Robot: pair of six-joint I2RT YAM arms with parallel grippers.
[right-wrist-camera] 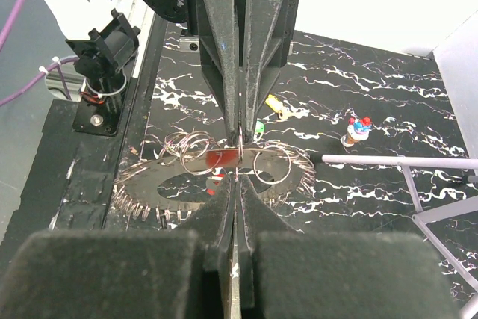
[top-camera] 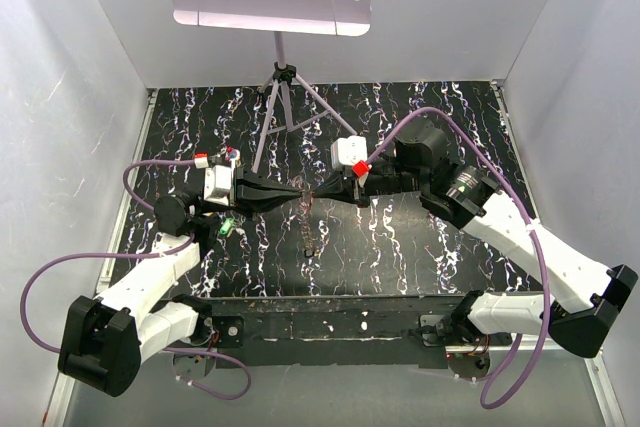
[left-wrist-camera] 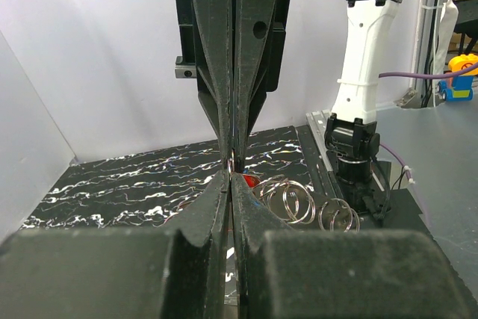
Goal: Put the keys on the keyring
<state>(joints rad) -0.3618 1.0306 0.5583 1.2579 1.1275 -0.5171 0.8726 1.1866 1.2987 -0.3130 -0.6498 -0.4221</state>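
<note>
Mid-task: left gripper point(top-camera: 302, 194) and right gripper point(top-camera: 336, 192) meet tip-to-tip at frame centre, both jaws pressed together at a red key point(right-wrist-camera: 222, 158) just over the keyring point(right-wrist-camera: 168, 188); threading unconfirmed, and yellow key point(right-wrist-camera: 278, 106) and green key point(right-wrist-camera: 259, 128) lie loose above centre.

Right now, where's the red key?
Right wrist view, centre: the red key sits where the shut tips of the left gripper and right gripper meet, over the far rim of the keyring, mid-table.
</note>
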